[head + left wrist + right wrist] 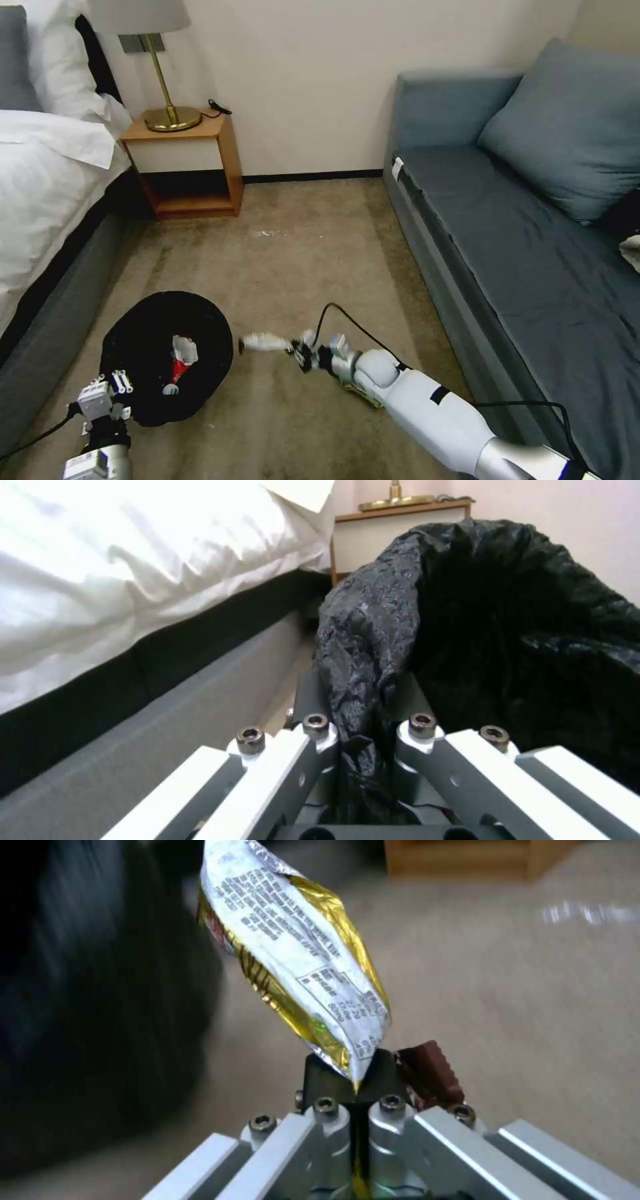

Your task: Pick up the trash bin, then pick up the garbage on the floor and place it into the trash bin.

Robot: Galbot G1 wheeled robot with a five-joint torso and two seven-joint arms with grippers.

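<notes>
Trash bin (167, 357) held tilted on the carpet beside the bed (47, 200), left gripper (363, 725) fingers (313, 727) clamped on the black liner at its rim; crushed clear bottle with a red label already inside. Gold-and-white wrapper (300, 965) pinched by one corner between the closed fingers (327, 1105) of the right gripper (300, 351), just beside the bin mouth, not yet over it. Judged well advanced: wrapper drop outstanding, clear bottle already in the bin.
</notes>
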